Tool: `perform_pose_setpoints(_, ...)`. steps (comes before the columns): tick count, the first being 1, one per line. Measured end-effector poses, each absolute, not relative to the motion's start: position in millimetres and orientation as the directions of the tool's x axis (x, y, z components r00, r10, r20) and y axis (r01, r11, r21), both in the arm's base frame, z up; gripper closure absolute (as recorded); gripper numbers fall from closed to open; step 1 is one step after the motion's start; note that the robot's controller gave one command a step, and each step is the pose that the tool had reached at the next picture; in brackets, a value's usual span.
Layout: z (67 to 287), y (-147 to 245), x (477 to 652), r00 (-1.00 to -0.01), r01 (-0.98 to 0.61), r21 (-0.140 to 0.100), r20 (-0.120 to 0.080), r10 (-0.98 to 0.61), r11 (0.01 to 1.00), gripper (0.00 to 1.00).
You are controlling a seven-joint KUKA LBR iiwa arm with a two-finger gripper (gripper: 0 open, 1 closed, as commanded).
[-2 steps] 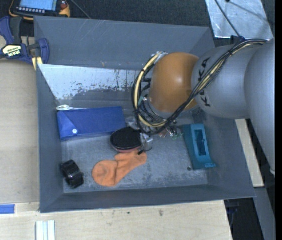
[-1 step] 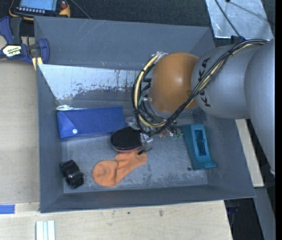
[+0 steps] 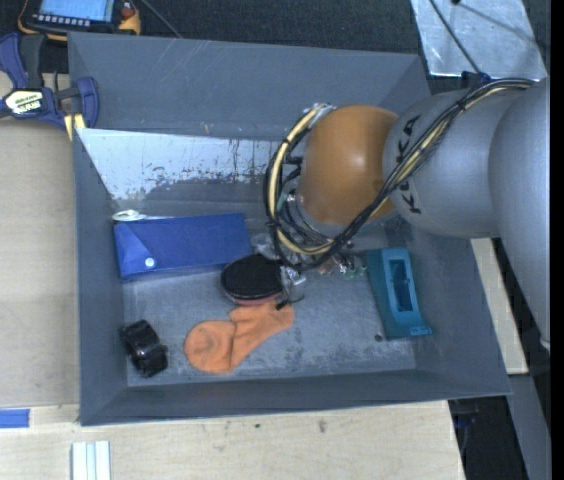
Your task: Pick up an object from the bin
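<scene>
The arm's orange-covered wrist (image 3: 347, 168) hangs low; its gripper (image 3: 289, 286) sits just beside a black oval disc (image 3: 247, 278) and an orange sock (image 3: 230, 340), probably to grasp one; how open it is cannot be told.

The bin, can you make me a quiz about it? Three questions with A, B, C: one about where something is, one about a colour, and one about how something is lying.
1. Where in the bin is the small black chunky thing?
A. the view's lower left corner
B. the upper right corner
C. the very middle

2. What colour is the sock?
A. green
B. orange
C. white

3. How is the blue pouch lying?
A. standing on end
B. hanging over the rim
C. flat on the floor

Answers:
1 A, it sits by itself where the left and near walls meet.
2 B, it is orange from end to end.
3 C, its broad face is turned up, along the foot of the back wall.
</scene>
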State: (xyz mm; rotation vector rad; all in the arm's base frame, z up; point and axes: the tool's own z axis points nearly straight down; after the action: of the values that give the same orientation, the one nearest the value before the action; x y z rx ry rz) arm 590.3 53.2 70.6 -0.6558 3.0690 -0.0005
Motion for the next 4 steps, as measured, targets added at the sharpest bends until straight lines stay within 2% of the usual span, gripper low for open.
perform_pose_setpoints(4, 70.6, 53.1, 590.3, -0.913, -0.408, -0.001, -0.003, -0.408, 0.913, 1.00)
